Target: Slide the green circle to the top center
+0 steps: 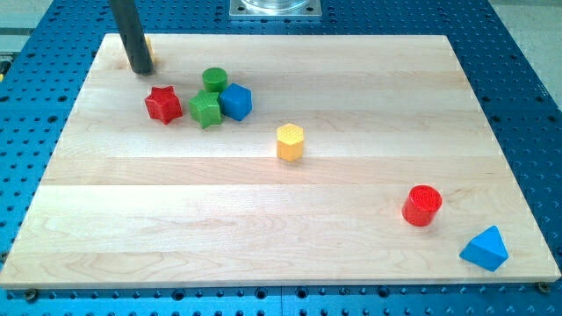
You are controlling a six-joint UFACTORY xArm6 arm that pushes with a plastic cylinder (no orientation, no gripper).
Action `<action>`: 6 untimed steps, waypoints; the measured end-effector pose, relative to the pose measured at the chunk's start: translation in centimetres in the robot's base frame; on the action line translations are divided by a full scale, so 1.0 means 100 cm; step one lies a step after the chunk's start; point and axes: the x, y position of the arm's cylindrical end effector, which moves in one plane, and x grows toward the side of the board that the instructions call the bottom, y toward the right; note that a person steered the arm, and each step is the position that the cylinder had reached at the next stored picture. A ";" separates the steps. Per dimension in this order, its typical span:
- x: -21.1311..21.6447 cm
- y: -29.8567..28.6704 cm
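The green circle [214,80] is a short green cylinder at the view's upper left, touching a green star [205,109] below it and close to a blue cube [235,102] at its lower right. My tip [140,70] rests on the board near the top-left corner, well left of the green circle and above-left of a red star [163,104]. A yellow block [147,48] is mostly hidden behind the rod.
A yellow hexagon [290,142] sits near the middle. A red cylinder [422,205] and a blue triangle [486,249] lie at the lower right. The wooden board [351,79] lies on a blue perforated table; a metal mount [275,9] stands at the top center.
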 end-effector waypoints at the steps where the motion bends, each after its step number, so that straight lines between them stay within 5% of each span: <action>1: -0.006 0.000; 2: 0.070 0.010; 3: 0.087 0.072; 4: 0.075 0.136; 6: 0.034 0.167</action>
